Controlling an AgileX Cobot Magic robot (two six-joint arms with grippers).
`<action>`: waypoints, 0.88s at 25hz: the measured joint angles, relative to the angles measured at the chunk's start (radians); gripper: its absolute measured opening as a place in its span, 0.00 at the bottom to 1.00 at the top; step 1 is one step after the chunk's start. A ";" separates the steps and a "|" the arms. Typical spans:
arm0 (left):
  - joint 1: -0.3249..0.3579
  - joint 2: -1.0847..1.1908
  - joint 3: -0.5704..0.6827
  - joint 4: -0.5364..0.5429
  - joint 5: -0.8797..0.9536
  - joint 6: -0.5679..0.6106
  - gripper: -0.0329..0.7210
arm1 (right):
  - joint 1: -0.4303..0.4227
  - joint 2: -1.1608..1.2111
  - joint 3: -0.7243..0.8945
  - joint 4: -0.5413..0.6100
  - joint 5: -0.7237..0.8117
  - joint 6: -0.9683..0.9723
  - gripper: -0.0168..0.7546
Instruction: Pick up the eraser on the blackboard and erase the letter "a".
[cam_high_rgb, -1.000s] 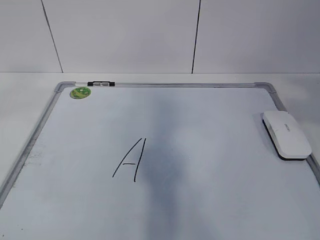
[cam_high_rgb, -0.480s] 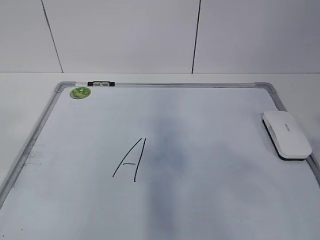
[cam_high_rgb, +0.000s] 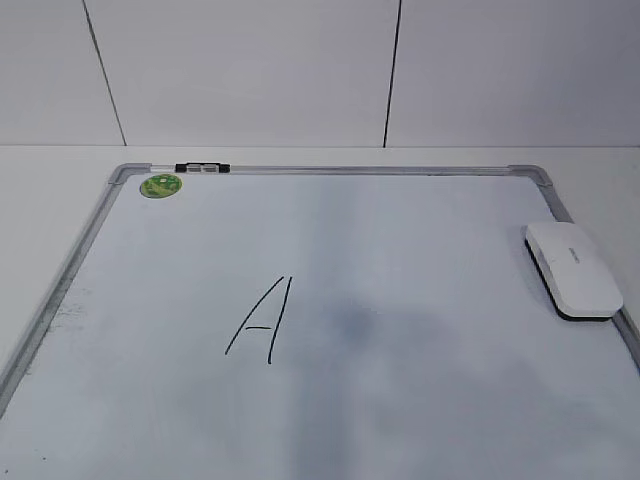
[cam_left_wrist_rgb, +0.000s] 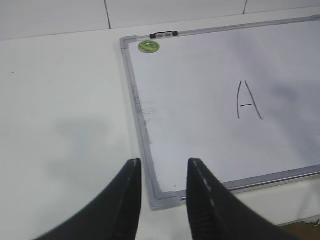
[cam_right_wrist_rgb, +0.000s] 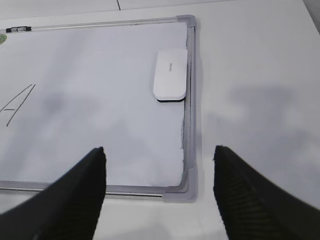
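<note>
The white eraser (cam_high_rgb: 573, 268) lies flat on the blackboard (cam_high_rgb: 420, 230) against its right frame, and also shows in the right wrist view (cam_right_wrist_rgb: 170, 75). The only writing I see is a large capital "A" (cam_high_rgb: 262, 318); no small letter "a" shows in any view. My left gripper (cam_left_wrist_rgb: 163, 165) is open and empty above the board's near left corner (cam_left_wrist_rgb: 165, 200). My right gripper (cam_right_wrist_rgb: 159, 150) is wide open and empty above the near right corner (cam_right_wrist_rgb: 187, 187), well short of the eraser. Neither gripper shows in the exterior view.
A round green sticker (cam_high_rgb: 160, 185) sits at the board's far left corner, next to a black clip (cam_high_rgb: 200, 168) on the top frame. The board lies on a white table (cam_left_wrist_rgb: 60, 100) backed by a white panelled wall (cam_high_rgb: 250, 70).
The dark vertical shadow across the middle of the board has faded and spread to the lower right. The eraser and the capital "A" have not moved.
</note>
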 joint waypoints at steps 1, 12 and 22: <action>0.000 -0.021 0.015 0.021 0.003 0.000 0.36 | 0.000 -0.015 0.023 -0.003 0.000 0.000 0.72; 0.000 -0.077 0.216 0.128 0.004 -0.002 0.36 | 0.001 -0.121 0.206 -0.043 0.002 -0.006 0.72; 0.000 -0.077 0.265 0.135 -0.145 -0.005 0.36 | 0.001 -0.129 0.231 -0.088 -0.020 -0.019 0.72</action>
